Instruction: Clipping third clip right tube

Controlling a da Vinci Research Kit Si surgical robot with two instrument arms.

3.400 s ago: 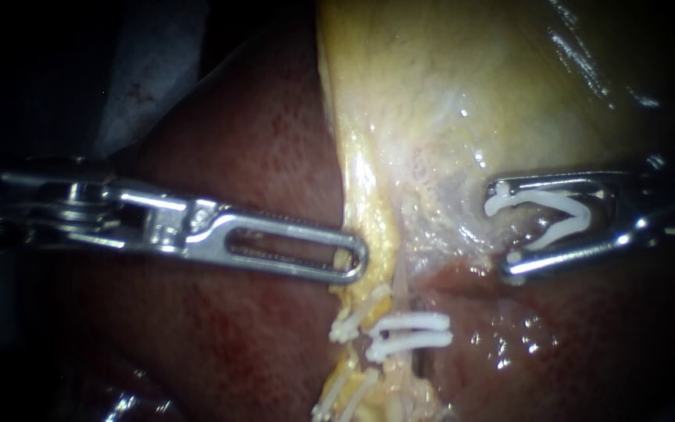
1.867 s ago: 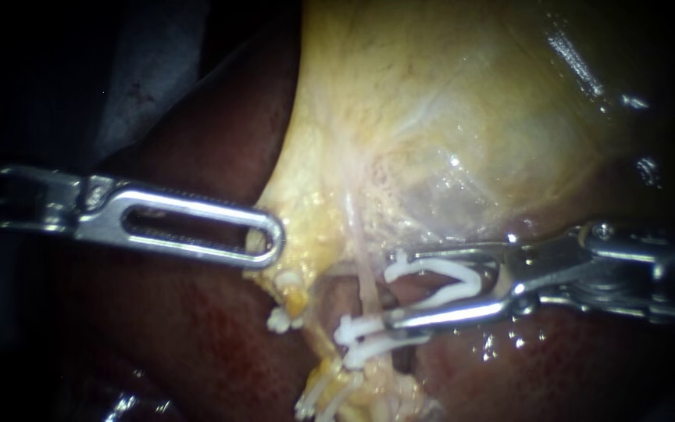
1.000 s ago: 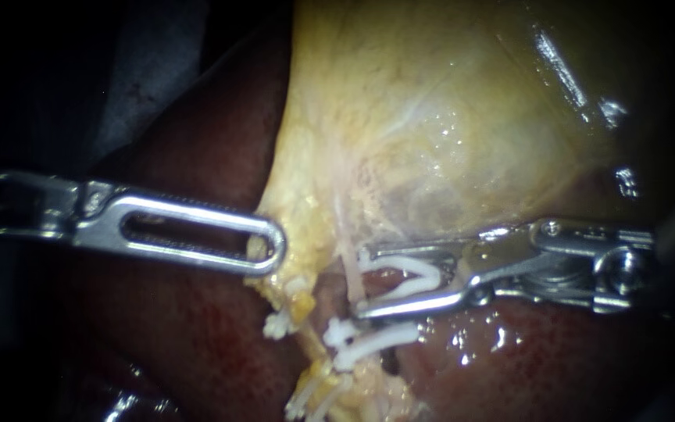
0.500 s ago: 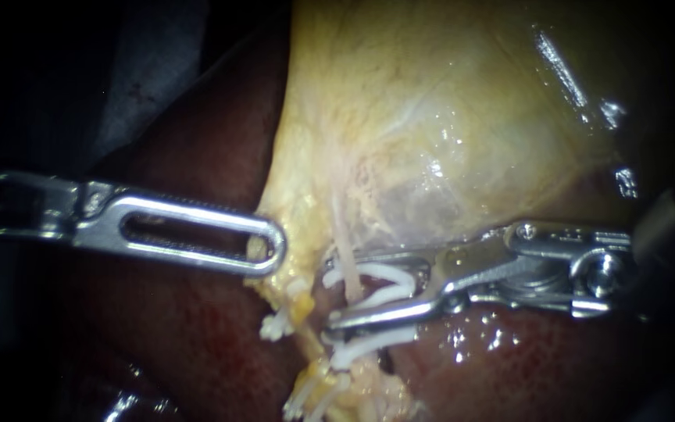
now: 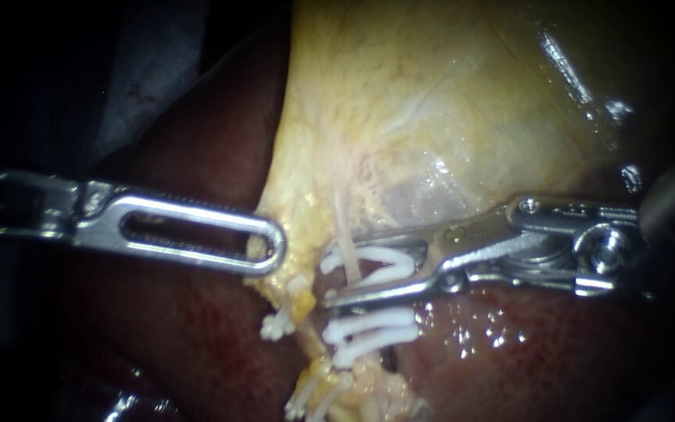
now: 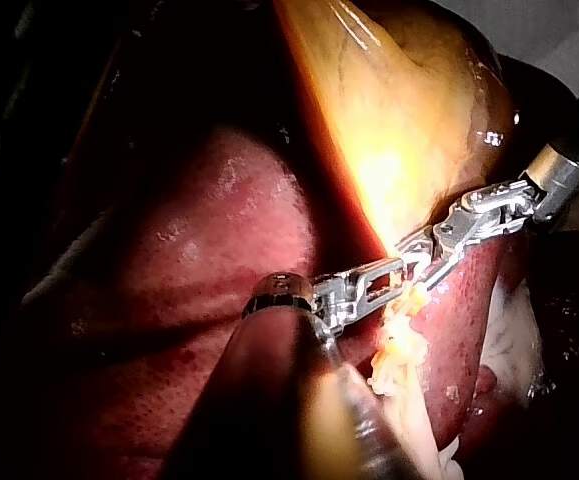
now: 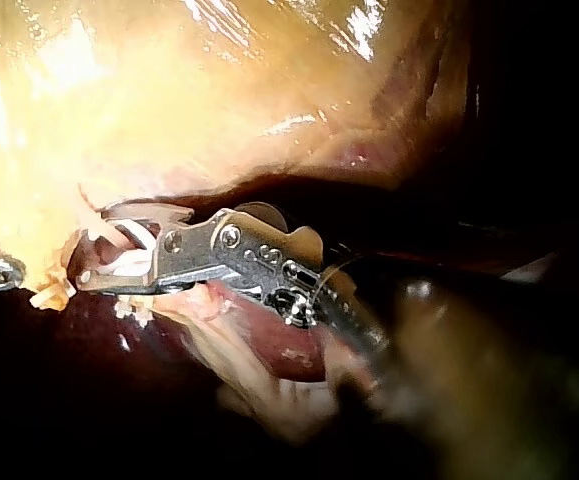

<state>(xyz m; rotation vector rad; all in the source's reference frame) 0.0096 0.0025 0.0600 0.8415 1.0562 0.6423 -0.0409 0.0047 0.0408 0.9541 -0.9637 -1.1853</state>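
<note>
Nearest, two closed white plastic clips point(image 5: 373, 327) sit on the thin pale right tube point(image 5: 343, 234). Just above them, my right instrument point(image 5: 333, 273) grips a half-open white V-shaped clip point(image 5: 373, 255) between its jaws, astride that tube. Beyond, my left instrument point(image 5: 263, 248) has its slotted jaws clamped on the yellow fatty edge of the gallbladder point(image 5: 431, 101).

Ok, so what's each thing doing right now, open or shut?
left instrument: jaws shut on the gallbladder edge.
right instrument: jaws partly open, holding the top clip.
top clip: open, its legs either side of the right tube.
two lower clips: closed across the right tube.
</note>
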